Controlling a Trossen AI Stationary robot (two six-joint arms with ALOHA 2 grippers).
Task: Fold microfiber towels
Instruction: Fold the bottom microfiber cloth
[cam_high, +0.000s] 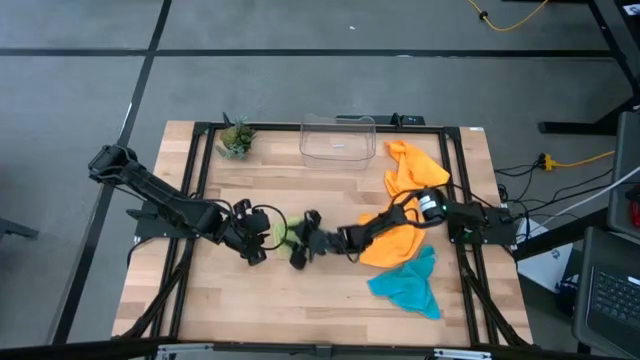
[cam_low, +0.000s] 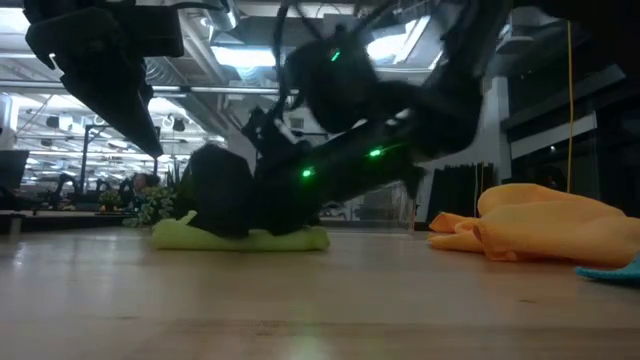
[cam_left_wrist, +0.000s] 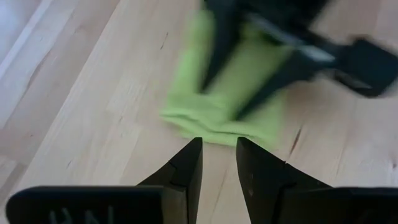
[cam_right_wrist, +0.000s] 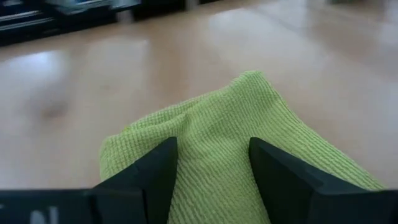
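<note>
Surface, high view: a wooden table (cam_high: 330, 290) on a grey floor, a clear plastic bin (cam_high: 338, 139) and a small potted plant (cam_high: 236, 137) at its far edge.
Towels, high view: the lime green towel (cam_high: 282, 235) lies mid-table between the two arms; an orange towel (cam_high: 410, 167) (cam_high: 395, 245) and a teal towel (cam_high: 408, 286) sit to the right.
Grippers, high view: the right gripper (cam_high: 302, 243) is over the green one, the left gripper short of its left edge.
Low view: the green towel lies flat on the wood, dark arm parts pressing down onto it; orange cloth is heaped at the right.
Left wrist view: the left fingers (cam_left_wrist: 186, 168) stand a narrow gap apart, tips just at the towel's near edge, gripping nothing visible.
Right wrist view: the right fingers (cam_right_wrist: 158, 165) stand wide, straddling a raised hump of green cloth.
</note>
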